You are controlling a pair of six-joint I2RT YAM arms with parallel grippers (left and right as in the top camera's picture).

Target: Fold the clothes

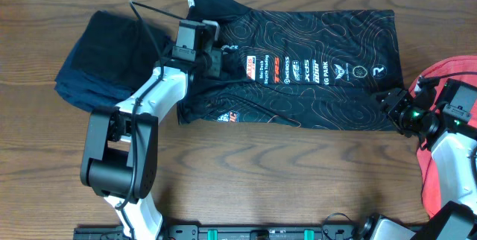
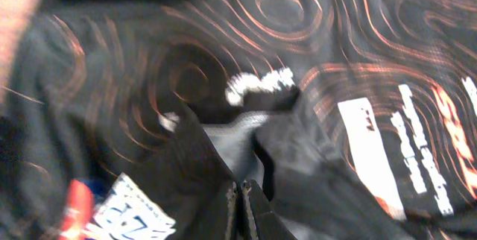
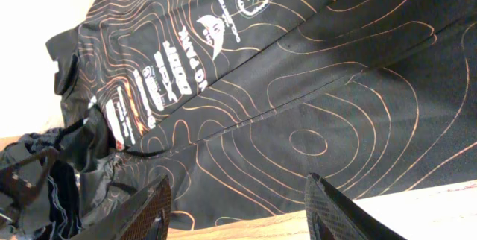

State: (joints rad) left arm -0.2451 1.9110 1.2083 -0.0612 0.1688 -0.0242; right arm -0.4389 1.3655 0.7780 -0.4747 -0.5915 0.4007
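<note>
Overhead: black jersey (image 1: 313,68) spread flat on the wooden table (image 1: 261,173), logos up. Left gripper (image 1: 214,60) sits on the jersey's left part, next to the logo row, with the cloth bunched under it. Beyond that claw's outer side is a dark navy cloth pile (image 1: 97,54), partly under the arm. Right gripper (image 1: 393,109) is at the jersey's lower right corner, just at the hem. The coral-red T-shirt (image 1: 455,68) lies behind and under that arm, at the table's edge.

Left wrist: claw fingers pressed together with only a thin line between them, pinching a raised fold of the jersey. Grey inner fabric shows just ahead of the tips. A white logo block (image 2: 365,143) is ahead and to one side, and orange contour lines fill the rest. Blurry.

Right wrist: claw wide, fingers (image 3: 153,210) far apart, nothing between them. The jersey's hem lies just ahead of the tips, with the logos farther out. Bare table wood lies under and beside the fingers. Can't tell whether the tips touch the cloth.
</note>
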